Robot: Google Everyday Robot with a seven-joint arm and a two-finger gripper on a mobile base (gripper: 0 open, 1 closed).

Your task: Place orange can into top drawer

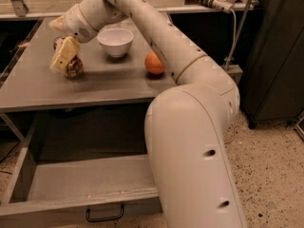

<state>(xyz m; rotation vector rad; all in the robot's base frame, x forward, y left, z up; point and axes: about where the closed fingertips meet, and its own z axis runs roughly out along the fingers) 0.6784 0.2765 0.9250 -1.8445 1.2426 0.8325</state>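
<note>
The orange can (74, 69) stands on the left part of the grey table top (109, 87); only its lower part shows as a shiny brownish-copper shape. My gripper (65, 61) is right at the can, moving level in front of its top and left side and hiding most of it. The top drawer (85, 182) is pulled open below the table top. It is wide, shallow and grey, nothing lies in it, and a small black handle (104, 215) sits on its front panel. My arm reaches across the table from the right.
A white bowl (115, 41) stands behind and right of the can. A round orange fruit (154, 63) sits further right, next to my arm. My big forearm (190, 151) covers the drawer's right side. A dark cabinet (275, 56) stands at the right.
</note>
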